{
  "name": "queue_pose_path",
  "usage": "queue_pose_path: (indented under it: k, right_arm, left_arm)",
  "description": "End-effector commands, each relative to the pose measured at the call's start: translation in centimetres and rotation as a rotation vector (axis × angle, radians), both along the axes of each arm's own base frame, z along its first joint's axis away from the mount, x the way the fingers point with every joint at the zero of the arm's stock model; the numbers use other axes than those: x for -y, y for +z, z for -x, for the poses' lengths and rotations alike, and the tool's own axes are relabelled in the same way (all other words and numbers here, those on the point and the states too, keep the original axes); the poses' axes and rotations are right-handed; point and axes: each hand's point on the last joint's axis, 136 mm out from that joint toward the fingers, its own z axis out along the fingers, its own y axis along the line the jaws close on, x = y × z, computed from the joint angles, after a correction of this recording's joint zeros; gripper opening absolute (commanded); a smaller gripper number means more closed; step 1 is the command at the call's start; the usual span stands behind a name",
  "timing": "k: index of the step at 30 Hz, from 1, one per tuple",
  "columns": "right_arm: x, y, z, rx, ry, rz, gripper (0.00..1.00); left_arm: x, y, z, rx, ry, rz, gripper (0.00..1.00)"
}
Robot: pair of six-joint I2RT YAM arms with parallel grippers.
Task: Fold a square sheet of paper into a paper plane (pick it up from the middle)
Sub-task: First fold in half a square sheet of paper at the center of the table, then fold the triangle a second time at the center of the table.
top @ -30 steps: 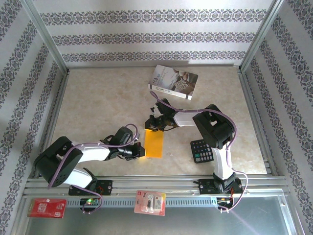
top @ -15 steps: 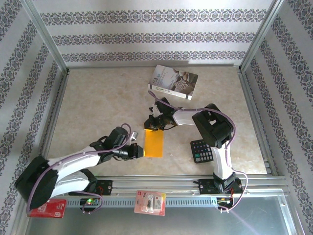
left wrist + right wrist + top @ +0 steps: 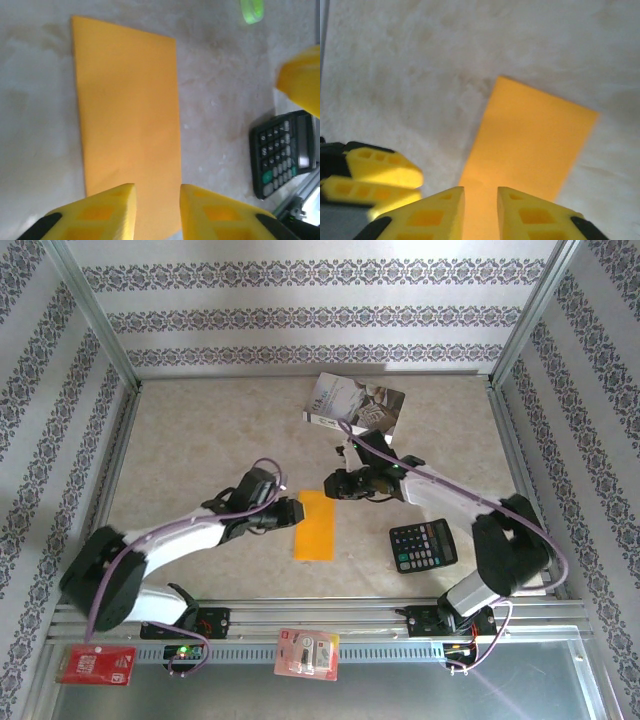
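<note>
Left claw (image 3: 291, 512), right claw (image 3: 333, 484) backed off folded paper (image 3: 315, 527); both slightly parted, empty.

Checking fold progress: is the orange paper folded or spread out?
Folded: the orange paper lies flat as a narrow rectangle, not a square.

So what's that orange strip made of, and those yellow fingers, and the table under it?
Orange strip: looks like thin matte paper, lying dead flat with crisp edges. Left gripper's fingers: probably moulded or printed plastic, uniform matte yellow with square recesses. Table: beige marbled surface with a faint sheen, stone or a stone-look laminate; can't tell which.
</note>
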Motion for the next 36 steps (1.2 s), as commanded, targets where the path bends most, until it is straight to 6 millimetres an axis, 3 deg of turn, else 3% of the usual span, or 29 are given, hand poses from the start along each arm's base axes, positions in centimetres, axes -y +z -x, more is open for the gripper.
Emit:
queue_pose_path:
  k: [1, 8, 11, 15, 18, 21, 29, 36]
  right_arm:
    - [3.5, -3.3, 0.5, -0.029, -0.141, 0.157, 0.27]
    - [3.3, -3.7, 1.1, -0.043, -0.135, 0.13, 0.3]
    - [1.4, -3.2, 2.2, -0.057, -0.074, 0.03, 0.3]
    - [-2.1, -2.6, 3.9, -0.082, -0.009, -0.121, 0.24]
    - [-4.8, -3.3, 4.5, -0.117, 0.018, -0.179, 0.15]
    - [-6.0, -4.8, 4.6, -0.15, 0.01, -0.198, 0.09]
    - [-4.6, -8.7, 5.0, -0.207, 0.009, -0.117, 0.07]
    - [-3.9, -10.7, 3.5, -0.228, 0.055, -0.068, 0.07]
  left_arm:
    - [1.0, -1.7, -2.0, -0.011, -0.06, -0.056, 0.21]
    - [1.0, -5.7, -4.9, -0.066, -0.004, -0.099, 0.09]
    - [1.6, -4.8, -4.7, -0.069, 0.006, -0.008, 0.08]
    - [2.1, -2.0, -3.7, -0.037, -0.004, 0.101, 0.09]
    - [1.3, -2.5, -2.9, -0.075, -0.005, 0.088, 0.09]
    - [0.6, -3.6, -2.9, -0.109, 0.01, 0.082, 0.08]
    - [1.0, -5.2, -3.5, -0.124, -0.007, 0.097, 0.08]
    - [-0.6, -7.0, -4.2, -0.12, 0.032, -0.002, 0.08]
